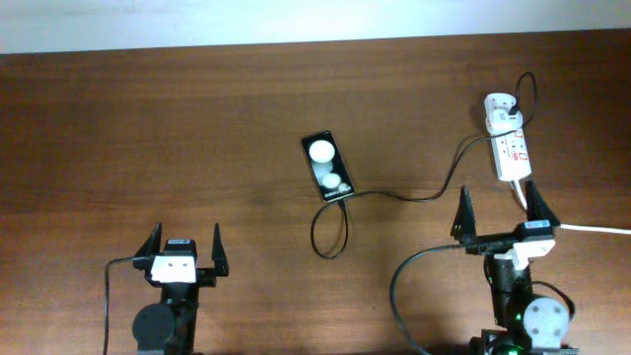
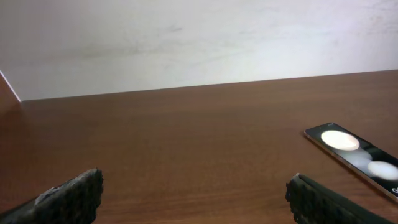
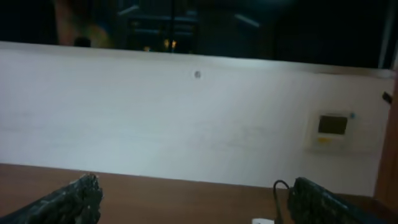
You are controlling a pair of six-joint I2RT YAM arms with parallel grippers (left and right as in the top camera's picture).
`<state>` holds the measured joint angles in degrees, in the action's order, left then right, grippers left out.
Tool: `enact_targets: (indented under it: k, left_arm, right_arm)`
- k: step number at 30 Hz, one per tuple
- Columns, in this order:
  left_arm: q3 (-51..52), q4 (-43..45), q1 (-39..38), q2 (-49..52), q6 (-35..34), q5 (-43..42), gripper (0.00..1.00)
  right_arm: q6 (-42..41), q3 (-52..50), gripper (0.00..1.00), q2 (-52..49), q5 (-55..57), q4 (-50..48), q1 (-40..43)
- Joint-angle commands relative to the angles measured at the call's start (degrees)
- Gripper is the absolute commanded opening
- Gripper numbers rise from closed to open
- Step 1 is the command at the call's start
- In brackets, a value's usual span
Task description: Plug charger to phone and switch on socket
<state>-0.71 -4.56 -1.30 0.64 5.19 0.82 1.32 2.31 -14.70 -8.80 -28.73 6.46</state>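
The black phone [image 1: 327, 166] lies flat mid-table, two white circles on its face; it also shows at the right edge of the left wrist view [image 2: 357, 157]. The thin black charger cable [image 1: 404, 195] runs from a white adapter [image 1: 500, 111] on the white socket strip [image 1: 511, 150] at the far right, loops on the table and ends at the phone's near end. My left gripper [image 1: 183, 248] is open and empty at the front left [image 2: 196, 199]. My right gripper [image 1: 501, 215] is open and empty just in front of the socket [image 3: 196, 199].
The socket's thick white cord [image 1: 592, 229] runs off to the right edge. A white wall [image 2: 186, 43] rises behind the table's far edge. Thick black robot cables [image 1: 399, 296] lie by the right arm's base.
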Motion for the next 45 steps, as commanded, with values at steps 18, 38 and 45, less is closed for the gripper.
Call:
enact_targets:
  k: [18, 38, 45]
  left_arm:
    - [0.2, -0.3, 0.3, -0.3, 1.2, -0.6, 0.99]
    - [0.2, -0.3, 0.3, -0.3, 1.2, -0.6, 0.99]
    - [0.2, -0.3, 0.3, -0.3, 1.1, -0.6, 0.99]
  right_arm:
    - [-5.0, -2.0, 0.99, 14.5, 10.3, 33.4, -9.9]
    - [1.1, -2.0, 0.99, 14.5, 6.1, 33.3, -9.9]
    - [1.0, -2.0, 0.99, 14.5, 6.0, 33.2, -9.9]
